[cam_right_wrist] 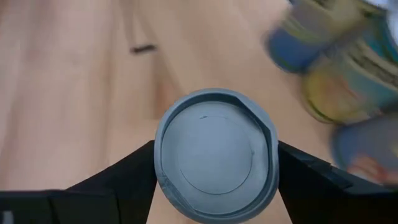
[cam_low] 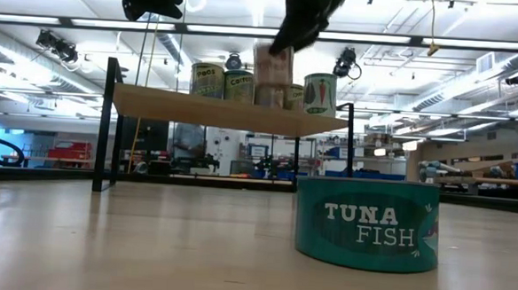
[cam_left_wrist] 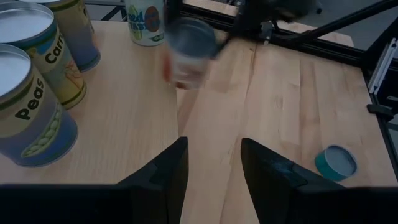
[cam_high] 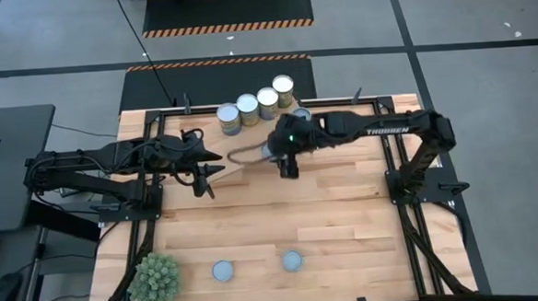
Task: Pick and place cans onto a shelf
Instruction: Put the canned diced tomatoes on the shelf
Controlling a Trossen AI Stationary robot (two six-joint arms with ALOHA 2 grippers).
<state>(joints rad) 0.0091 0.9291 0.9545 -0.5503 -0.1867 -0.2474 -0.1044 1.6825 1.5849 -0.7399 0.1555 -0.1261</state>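
Several cans stand upright in a row on the tilted light-wood shelf (cam_low: 225,112), showing in the high view (cam_high: 247,107) and in the left wrist view (cam_left_wrist: 31,118). My right gripper (cam_right_wrist: 216,163) is shut on one more can (cam_right_wrist: 216,152) with a grey top, beside that row; this can shows blurred in the low view (cam_low: 273,75). My left gripper (cam_left_wrist: 214,171) is open and empty, hovering over the shelf's edge (cam_left_wrist: 177,106) to the left of the held can. Two flat teal tuna cans (cam_high: 223,271) (cam_high: 292,260) lie on the table near its front edge. My right gripper pinches the can's round side wall just below its top rim (cam_right_wrist: 163,158) between the two fingers, one on each opposite side. The fingers come from above, pointing down. The can stays upright at shelf height (cam_low: 272,92); whether its base touches the shelf, I cannot tell.
A spiky green plant (cam_high: 156,278) stands at the table's near left corner. One tuna can (cam_low: 366,223) fills the foreground of the low view. The shelf's thin black legs (cam_low: 107,124) stand on the tabletop. Bare wood lies between the shelf and the tuna cans.
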